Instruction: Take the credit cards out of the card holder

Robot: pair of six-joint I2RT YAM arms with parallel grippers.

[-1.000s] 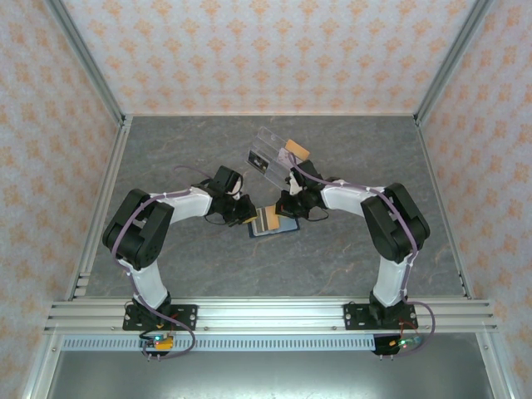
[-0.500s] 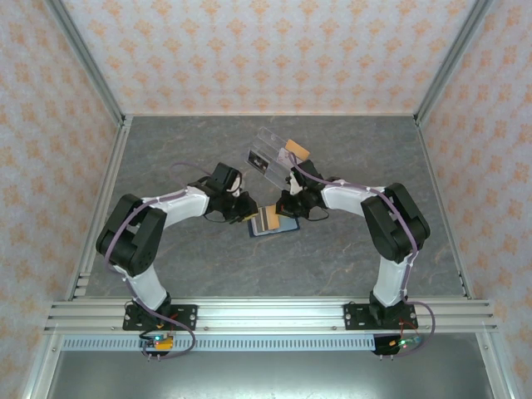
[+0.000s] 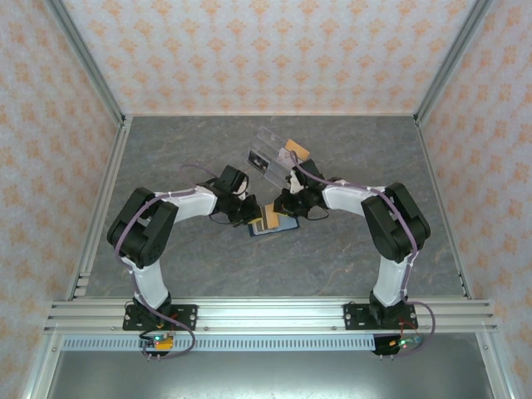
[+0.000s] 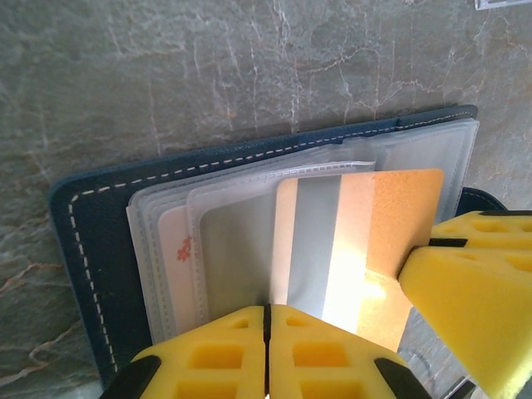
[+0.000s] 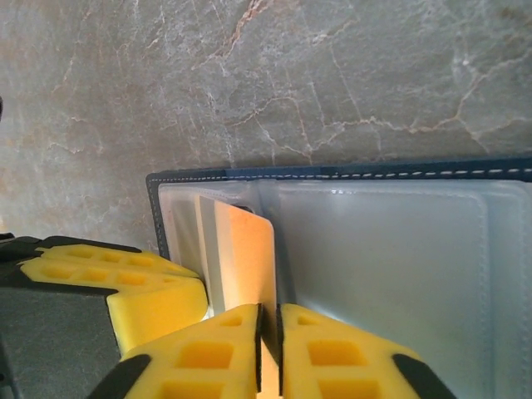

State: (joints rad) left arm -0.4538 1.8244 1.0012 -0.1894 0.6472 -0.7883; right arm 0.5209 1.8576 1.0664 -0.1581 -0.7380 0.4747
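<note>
So the grey marble-look worktop (image 3: pixel 183 141) has the left arm (image 3: pixel 179 202) and the right arm (image 3: pixel 357 199) both bent in toward the middle, tips nearly meeting. Just behind them there's a clear acrylic box (image 3: pixel 268 156) with a loose tan card (image 3: pixel 293 150) lying right against its far-right side.

The card holder (image 4: pixel 91 249) is lying open and flat on the worktop between the two arm tips, navy cover down, clear sleeves up. An orange-tan card (image 4: pixel 391 216) with a grey stripe is sticking partway out of a sleeve, and a whitish card (image 4: pixel 174 249) with red print is tucked in a sleeve on the left.

Left fingers (image 4: pixel 216 357) are pressed tight together, sitting over the near edge of that orange-tan card. Right fingers (image 5: pixel 332 357) are almost together, just a thin slit, and the card's edge runs up into it. Honestly can't tell if they're actually clamping it.
</note>
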